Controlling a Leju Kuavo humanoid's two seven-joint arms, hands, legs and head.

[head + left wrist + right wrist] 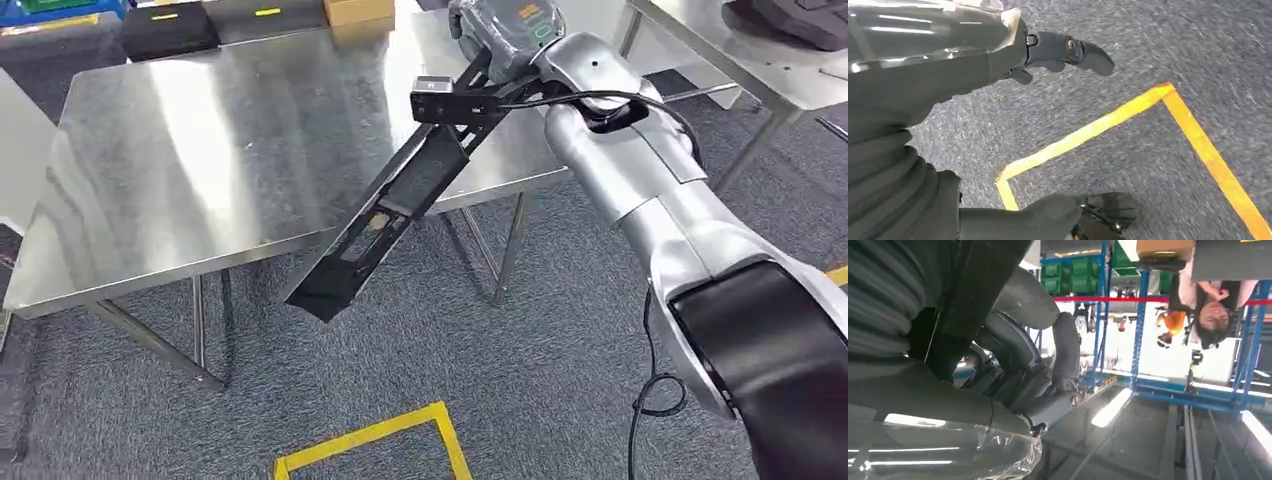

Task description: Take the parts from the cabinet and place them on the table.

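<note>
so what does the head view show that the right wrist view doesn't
Head view alone: the steel table, the grey carpet with yellow floor tape, and the full length of the long black part, hanging past the table's front edge over the floor. Right wrist view alone: blue shelving with green bins, and a person standing behind. Shared: the right hand gripping that black part.

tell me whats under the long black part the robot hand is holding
The upper stretch of the long black part hangs over the steel table; the lower end juts past the table's edge over grey carpet. The right robot hand grips the top. The tabletop directly beneath is bare.
</note>
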